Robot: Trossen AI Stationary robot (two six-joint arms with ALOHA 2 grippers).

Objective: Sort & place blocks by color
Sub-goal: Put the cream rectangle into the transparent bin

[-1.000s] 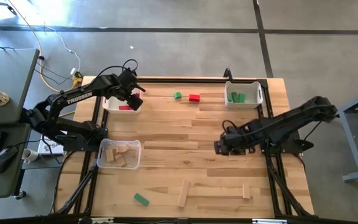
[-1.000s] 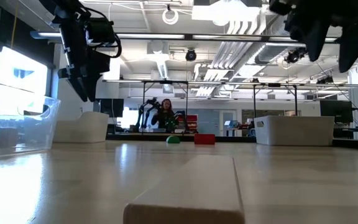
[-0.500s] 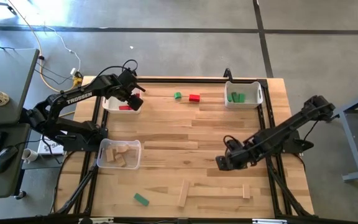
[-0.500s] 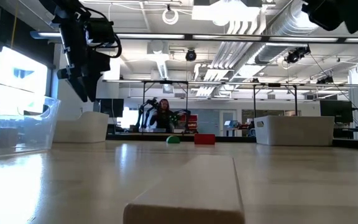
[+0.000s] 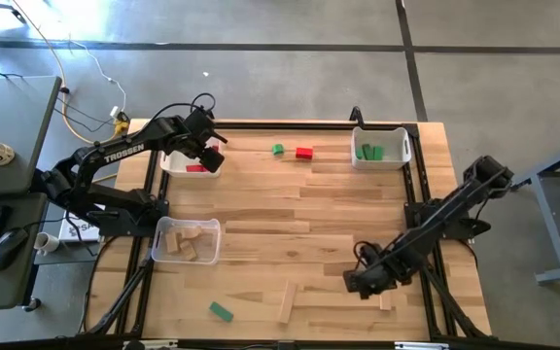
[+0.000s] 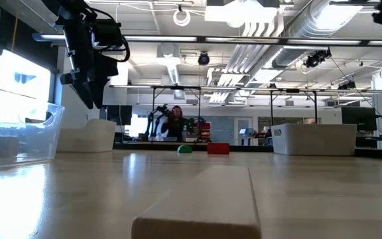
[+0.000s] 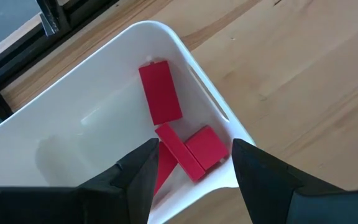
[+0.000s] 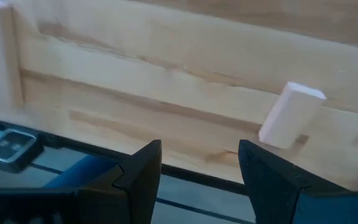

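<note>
My left gripper [image 5: 210, 157] hangs open over the white bin [image 7: 185, 50] at the far left, where four red blocks [image 7: 179, 134] lie on the floor of the bin. My right gripper [image 5: 357, 283] stands open above the table near its near right, a short way from a small plain wood block [image 5: 385, 299], which also shows in the right wrist view [image 8: 291, 115] lying flat on the table. A long plain bar [image 5: 287, 301] and a green block [image 5: 221, 311] lie near the front edge. A green block [image 5: 277, 150] and a red block [image 5: 304, 153] lie at the far middle.
A white bin [image 5: 380, 149] with green blocks stands at the far right. A clear bin [image 5: 187, 240] with plain wood blocks stands at the near left. Black frame rails run along the table's left and right sides. In the low view, the plain bar [image 6: 197, 206] fills the foreground.
My right gripper has travelled from the middle right of the table toward the near edge, sinking a little, and now stands beside the small plain block. Its fingers have stayed open.
</note>
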